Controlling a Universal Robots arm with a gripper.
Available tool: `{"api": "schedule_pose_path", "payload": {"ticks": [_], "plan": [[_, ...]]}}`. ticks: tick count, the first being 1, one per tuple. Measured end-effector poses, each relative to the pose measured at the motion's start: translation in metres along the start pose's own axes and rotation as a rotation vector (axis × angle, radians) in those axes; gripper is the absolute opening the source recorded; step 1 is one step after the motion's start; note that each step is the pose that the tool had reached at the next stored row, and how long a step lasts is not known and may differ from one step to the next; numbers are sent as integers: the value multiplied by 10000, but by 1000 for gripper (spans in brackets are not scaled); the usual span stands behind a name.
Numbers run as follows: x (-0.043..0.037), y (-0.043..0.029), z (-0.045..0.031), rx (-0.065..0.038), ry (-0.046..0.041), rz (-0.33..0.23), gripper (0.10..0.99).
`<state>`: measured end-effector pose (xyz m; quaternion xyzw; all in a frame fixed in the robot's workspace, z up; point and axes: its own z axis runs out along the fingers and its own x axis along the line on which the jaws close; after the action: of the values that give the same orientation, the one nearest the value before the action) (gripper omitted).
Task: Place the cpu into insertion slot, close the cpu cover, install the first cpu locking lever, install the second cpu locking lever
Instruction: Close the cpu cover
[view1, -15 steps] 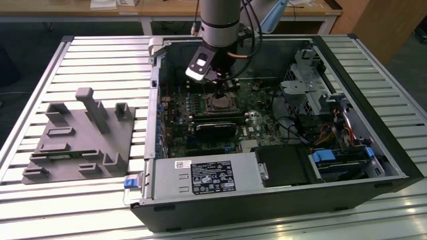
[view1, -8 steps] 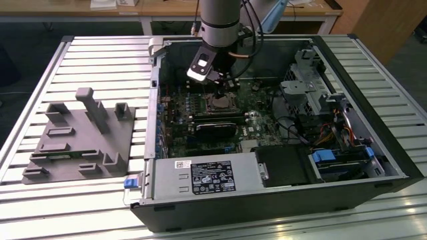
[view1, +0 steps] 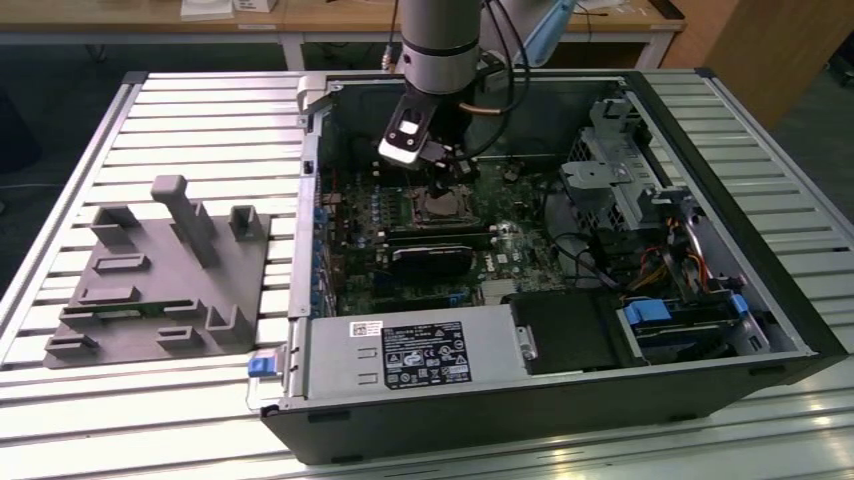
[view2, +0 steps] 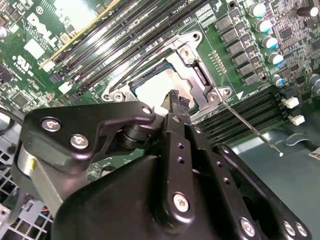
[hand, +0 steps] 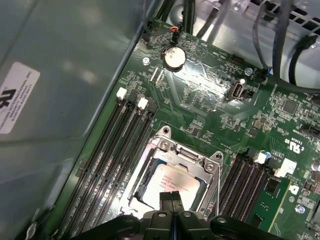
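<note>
Where the pincer (hand: 170, 195) hangs, the cpu (hand: 176, 181) lies beneath

Hidden under the tool (hand: 170, 198): one edge of the cpu (hand: 171, 180), part of the cpu cover (hand: 212, 181). Cut off at the exterior view's upper edge: the arm (view1: 441, 40).

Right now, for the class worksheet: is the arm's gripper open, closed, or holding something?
Gripper: closed, fingers pressed together with nothing between them, tips over the cpu.
</note>
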<state>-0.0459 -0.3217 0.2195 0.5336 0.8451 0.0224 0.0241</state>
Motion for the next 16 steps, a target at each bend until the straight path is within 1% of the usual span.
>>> {"api": "schedule_pose_path", "payload": {"ticks": [9,13,16], "plan": [[0,0,2,47,-74,-854,106],[0,-1,3,66,-99,-1365,106],[0,-1,4,67,-95,-1851,106]]}}
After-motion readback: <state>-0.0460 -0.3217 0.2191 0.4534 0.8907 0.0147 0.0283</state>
